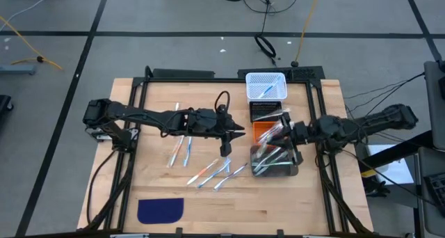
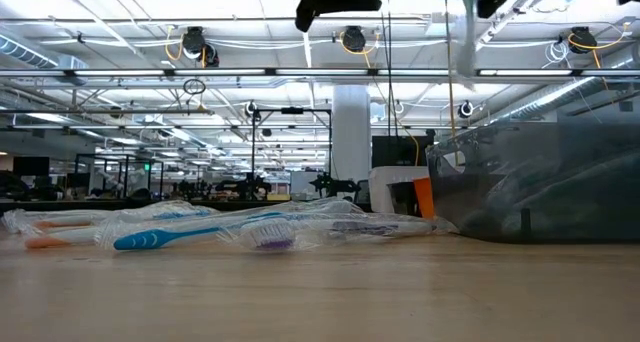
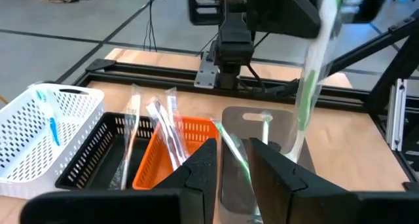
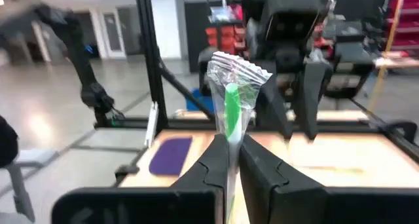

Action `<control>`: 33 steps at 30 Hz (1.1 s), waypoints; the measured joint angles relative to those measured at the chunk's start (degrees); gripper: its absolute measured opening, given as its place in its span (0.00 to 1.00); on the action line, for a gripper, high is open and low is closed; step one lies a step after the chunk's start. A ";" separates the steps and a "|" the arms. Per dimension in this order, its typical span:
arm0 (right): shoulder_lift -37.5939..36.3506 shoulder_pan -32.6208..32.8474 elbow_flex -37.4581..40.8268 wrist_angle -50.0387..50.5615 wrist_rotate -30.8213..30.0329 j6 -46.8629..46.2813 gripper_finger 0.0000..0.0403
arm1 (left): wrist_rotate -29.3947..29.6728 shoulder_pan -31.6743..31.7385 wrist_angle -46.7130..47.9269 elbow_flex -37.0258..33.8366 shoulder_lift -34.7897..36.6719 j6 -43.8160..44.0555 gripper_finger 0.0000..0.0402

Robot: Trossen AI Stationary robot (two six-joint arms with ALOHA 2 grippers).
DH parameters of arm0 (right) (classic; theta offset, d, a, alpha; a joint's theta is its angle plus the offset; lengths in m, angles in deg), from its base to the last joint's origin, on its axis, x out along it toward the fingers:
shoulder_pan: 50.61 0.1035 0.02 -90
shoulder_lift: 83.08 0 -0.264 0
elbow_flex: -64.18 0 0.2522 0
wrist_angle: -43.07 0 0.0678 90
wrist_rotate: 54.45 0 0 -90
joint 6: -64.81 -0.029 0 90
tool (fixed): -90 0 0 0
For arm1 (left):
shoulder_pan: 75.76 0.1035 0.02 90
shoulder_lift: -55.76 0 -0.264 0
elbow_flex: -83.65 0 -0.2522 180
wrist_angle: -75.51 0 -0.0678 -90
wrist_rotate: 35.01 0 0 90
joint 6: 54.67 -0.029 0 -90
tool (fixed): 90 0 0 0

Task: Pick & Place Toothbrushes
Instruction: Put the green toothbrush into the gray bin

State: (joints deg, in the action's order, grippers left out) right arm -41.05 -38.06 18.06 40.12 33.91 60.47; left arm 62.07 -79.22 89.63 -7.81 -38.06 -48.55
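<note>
R gripper (image 4: 234, 160) pinched on a green toothbrush (image 4: 232, 112) in crinkly clear wrap, over the grey bin (image 1: 277, 161).
L gripper (image 3: 234, 160) part open, nothing in it, facing the bins. Loose wrapped brushes (image 1: 208, 170), thin plastic sticks w/ blue and orange accents, lie on the wood table (image 1: 278, 203) just below/beside L. White mesh basket (image 3: 46, 129), black bin (image 3: 108, 145), orange bin (image 3: 167, 155) ahead of L; blue cloth (image 1: 160, 210) well apart.
</note>
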 joint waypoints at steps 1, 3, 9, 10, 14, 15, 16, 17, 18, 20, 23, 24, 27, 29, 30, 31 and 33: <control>-0.03 2.09 0.00 1.03 -2.88 0.09 0.03 | 0.00 -0.07 0.02 0.00 0.00 -0.01 0.22; 0.22 6.34 0.01 2.59 -9.31 0.13 0.03 | 0.00 -0.27 0.08 0.00 0.00 0.02 0.22; 0.84 16.07 4.74 -2.43 -24.56 -1.33 0.03 | -0.02 -0.84 0.38 0.00 0.00 0.00 0.22; 0.84 17.22 6.37 -4.59 -26.87 -1.93 0.03 | -0.02 -0.84 0.39 0.00 0.00 0.02 0.22; 0.86 20.37 13.67 -17.05 -33.87 -3.29 0.03 | 0.00 -0.82 0.37 0.00 0.00 0.02 0.22; 0.84 21.02 15.40 -20.36 -35.45 -3.37 0.03 | 0.02 -0.82 0.37 0.00 0.00 0.01 0.22; 0.82 21.59 17.10 -23.05 -36.81 -3.52 0.03 | 0.02 -0.82 0.38 0.00 0.00 -0.02 0.22; 0.82 22.07 18.69 -25.25 -38.08 -3.84 0.03 | 0.01 -0.82 0.39 0.00 0.00 -0.05 0.22; 0.82 22.48 20.13 -26.72 -39.09 -4.43 0.03 | 0.02 -0.82 0.39 0.00 0.00 -0.06 0.22; 0.98 23.16 22.46 -28.83 -40.59 -6.31 0.03 | 0.02 -0.82 0.37 0.00 0.00 -0.07 0.22; 2.09 23.96 24.15 -30.99 -42.22 -7.87 0.03 | 0.02 -0.82 0.39 0.00 0.00 -0.14 0.22; 2.71 24.13 24.24 -31.27 -42.54 -7.94 0.03 | 0.02 -0.82 0.38 0.00 0.00 -0.17 0.22; 5.35 24.64 24.24 -33.01 -43.38 -8.33 0.03 | 0.39 -0.82 0.40 0.00 0.00 -0.50 0.22; 7.93 24.71 24.24 -34.17 -43.55 -8.65 0.03 | 0.52 -0.82 0.46 0.00 0.00 -1.09 0.22; 9.39 24.71 24.24 -35.37 -43.59 -8.66 0.03 | 0.55 -0.82 0.46 0.00 0.00 -1.29 0.22; 10.95 24.71 24.24 -37.36 -43.62 -8.63 0.03 | 0.55 -0.82 0.44 0.00 0.00 -1.37 0.22; 14.15 24.71 24.24 -41.80 -43.49 -8.40 0.03 | 0.57 -0.82 0.44 0.00 0.00 -1.40 0.22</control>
State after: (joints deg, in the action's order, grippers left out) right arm -26.90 -13.35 42.30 -1.68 -9.58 52.07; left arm 62.63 -80.03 90.07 -7.81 -38.06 -49.96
